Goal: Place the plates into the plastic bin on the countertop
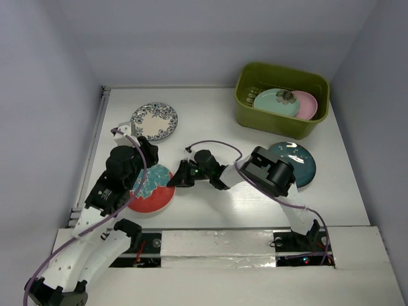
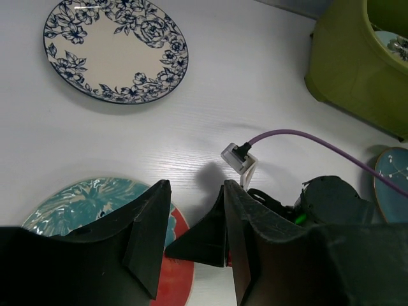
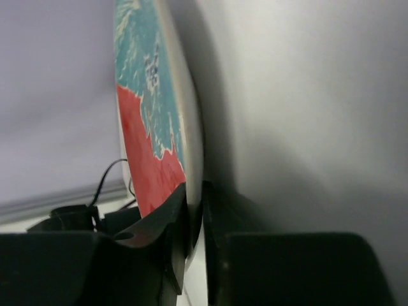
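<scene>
Overhead, both of my arms meet at the near left of the white bench [image 1: 223, 207]. My right fingers [image 3: 162, 220] stand narrow, pinched on the rim of the red-and-teal plate [image 1: 153, 199], one finger on its patterned face and the other beneath it. The grip is on the plate's right edge. I cannot tell whether the rest of the plate lies on the bench or is raised off it.

My left fingers [image 2: 152, 242] stand moderately apart and hold nothing. They hover above the same plate, just beside the tip of my right fingers, and bench, the plate's red edge and that dark tip show in the gap between them. A purple cable [image 1: 217, 143] loops over my right wrist.

Farther back on the left, the white plate with a dark blue floral rim [image 1: 154, 121] lies flat on the bench, well apart from my right arm. The dark teal plate [image 1: 305, 164] lies on the right, partly hidden by my right arm's elbow.

At the far right stands the olive-green bin [image 1: 280, 122]. Inside it the mint green plate [image 1: 273, 102] overlaps the pink plate [image 1: 310, 106]. A small grey patterned patch shows between them, too small to make out.
</scene>
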Robot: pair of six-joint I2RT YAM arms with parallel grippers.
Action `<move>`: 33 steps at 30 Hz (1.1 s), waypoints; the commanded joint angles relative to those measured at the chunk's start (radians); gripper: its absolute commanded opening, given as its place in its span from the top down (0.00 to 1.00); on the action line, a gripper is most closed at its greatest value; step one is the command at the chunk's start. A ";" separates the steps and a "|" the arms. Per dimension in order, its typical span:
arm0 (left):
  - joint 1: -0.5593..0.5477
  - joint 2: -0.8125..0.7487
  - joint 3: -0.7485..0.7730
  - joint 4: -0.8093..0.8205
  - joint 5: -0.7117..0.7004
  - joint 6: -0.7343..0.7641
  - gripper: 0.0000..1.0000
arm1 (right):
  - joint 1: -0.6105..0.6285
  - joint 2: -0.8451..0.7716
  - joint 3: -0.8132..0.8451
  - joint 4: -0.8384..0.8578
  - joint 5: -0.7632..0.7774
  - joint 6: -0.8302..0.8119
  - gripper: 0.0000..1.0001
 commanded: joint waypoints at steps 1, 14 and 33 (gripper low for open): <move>0.029 -0.006 0.017 0.044 0.016 0.001 0.64 | 0.006 0.016 0.028 0.061 -0.034 0.037 0.85; 0.100 -0.072 0.008 0.055 0.007 -0.039 0.62 | -0.264 -0.542 -0.103 -0.055 0.055 -0.049 1.00; 0.109 -0.125 0.000 0.047 0.030 -0.061 0.61 | -1.052 -0.694 0.347 -0.866 0.230 -0.418 1.00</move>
